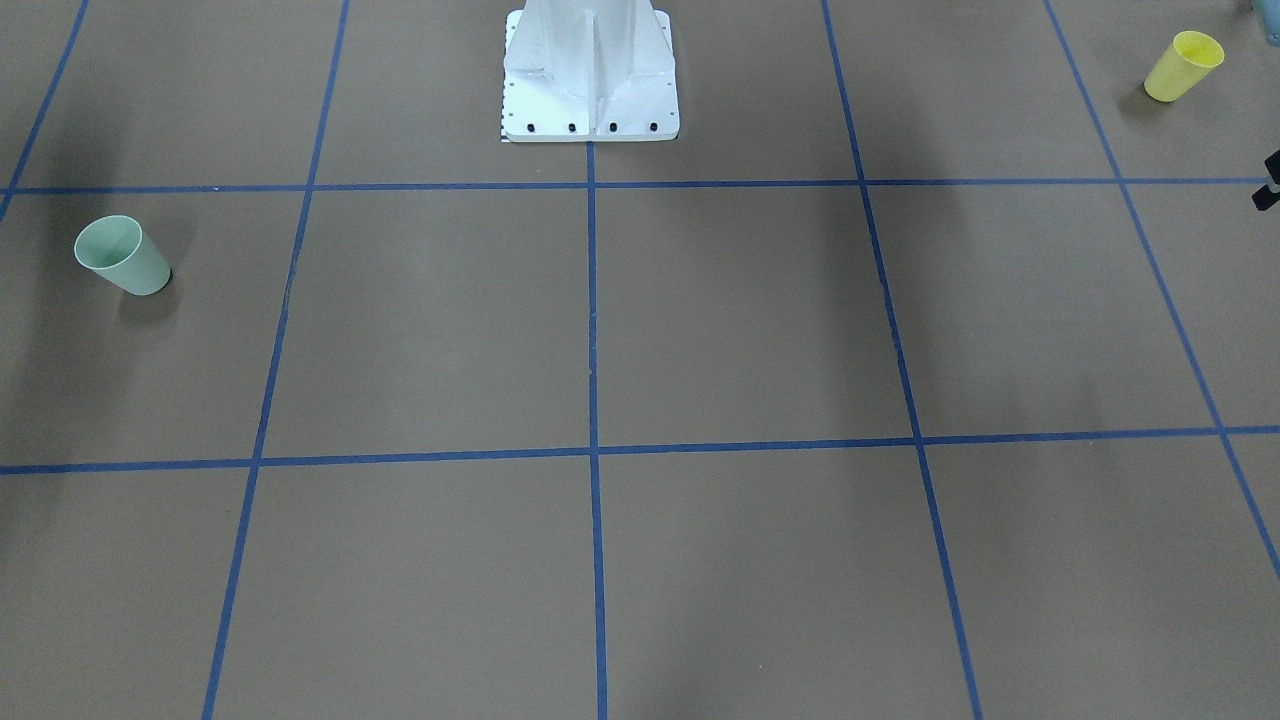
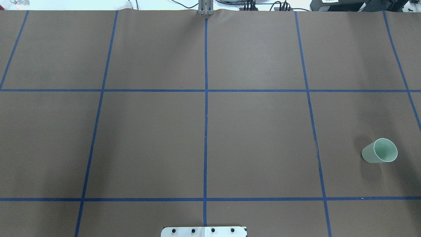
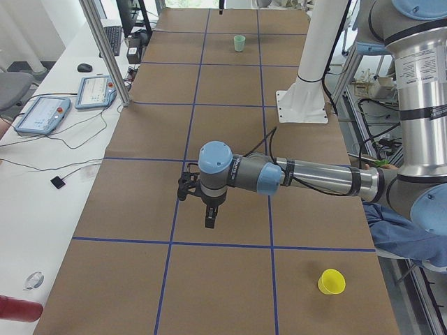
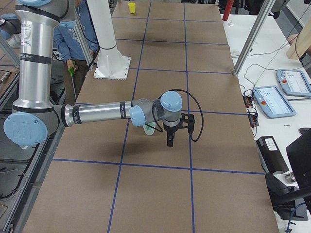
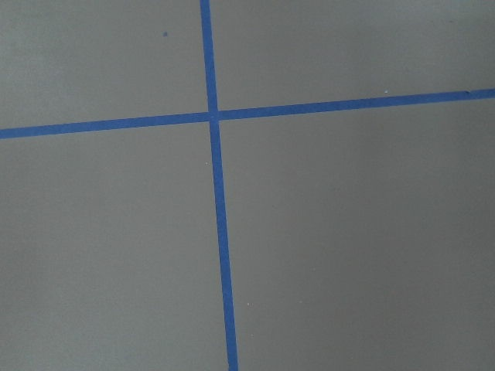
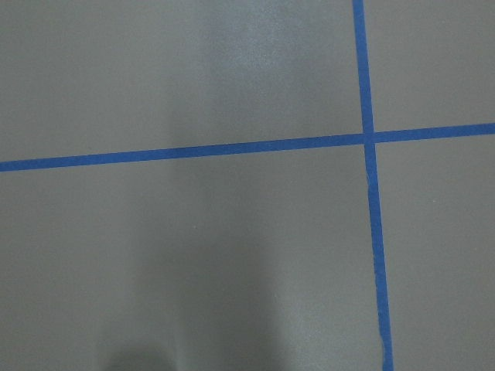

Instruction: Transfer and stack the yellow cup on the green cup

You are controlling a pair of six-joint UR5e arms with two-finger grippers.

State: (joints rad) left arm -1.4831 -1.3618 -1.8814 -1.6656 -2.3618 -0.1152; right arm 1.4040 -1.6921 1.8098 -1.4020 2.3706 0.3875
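Left gripper point(image 3: 208, 220) hung above the table point(image 3: 160, 125), fingers pointing down; spread or pressed together, cannot tell from this far. Yellow cup point(image 3: 331, 282) upright, well apart from those fingers, toward the robot's side and the table's end. Right gripper point(image 4: 169, 141) likewise raised, finger state unreadable. Green cup point(image 4: 149, 129) upright, seemingly just beyond its fingers, partly hidden by the arm.

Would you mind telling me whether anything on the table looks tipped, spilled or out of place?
Nothing stands out: the yellow cup and the green cup both stand upright at opposite ends of the table, with no spill or damage visible.
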